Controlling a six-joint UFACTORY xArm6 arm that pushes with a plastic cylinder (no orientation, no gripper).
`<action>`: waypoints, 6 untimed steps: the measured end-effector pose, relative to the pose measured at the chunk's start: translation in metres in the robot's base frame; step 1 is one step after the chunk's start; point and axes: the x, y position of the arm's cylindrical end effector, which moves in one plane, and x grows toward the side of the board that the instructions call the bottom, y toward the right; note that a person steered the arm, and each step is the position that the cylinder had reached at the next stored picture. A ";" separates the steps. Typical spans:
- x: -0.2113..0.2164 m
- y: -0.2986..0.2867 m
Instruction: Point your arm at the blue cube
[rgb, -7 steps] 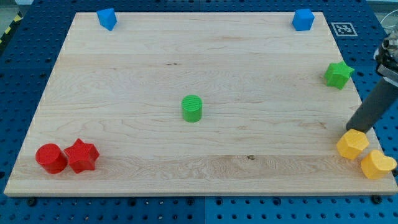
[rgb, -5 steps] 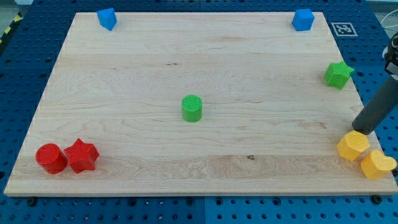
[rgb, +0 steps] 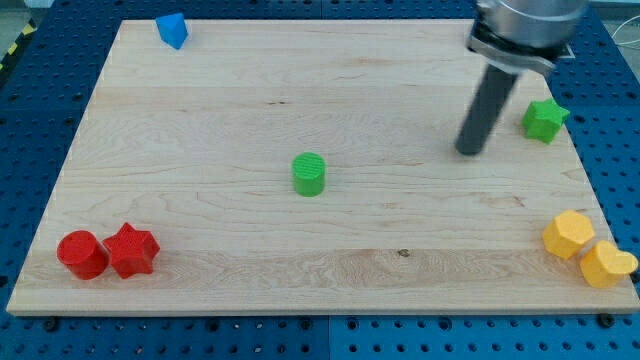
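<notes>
My tip (rgb: 468, 150) rests on the wooden board (rgb: 200, 200) right of centre, left of the green star (rgb: 545, 119). The rod rises from it to the arm's body at the view's top right. No blue block shows at the board's top right corner, where the arm's body covers the view. A blue block (rgb: 172, 30), whose shape I cannot make out, sits at the top left corner, far from my tip.
A green cylinder (rgb: 309, 174) stands near the board's middle. A red cylinder (rgb: 81, 254) and a red star (rgb: 132, 250) touch at the bottom left. Two yellow blocks (rgb: 567, 234) (rgb: 607, 264) sit at the bottom right edge.
My tip has moved from beside the yellow blocks at the bottom right up and left to the spot left of the green star. The arm now hides the top right blue block.
</notes>
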 end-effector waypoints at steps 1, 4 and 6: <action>-0.062 -0.022; -0.225 -0.038; -0.226 0.035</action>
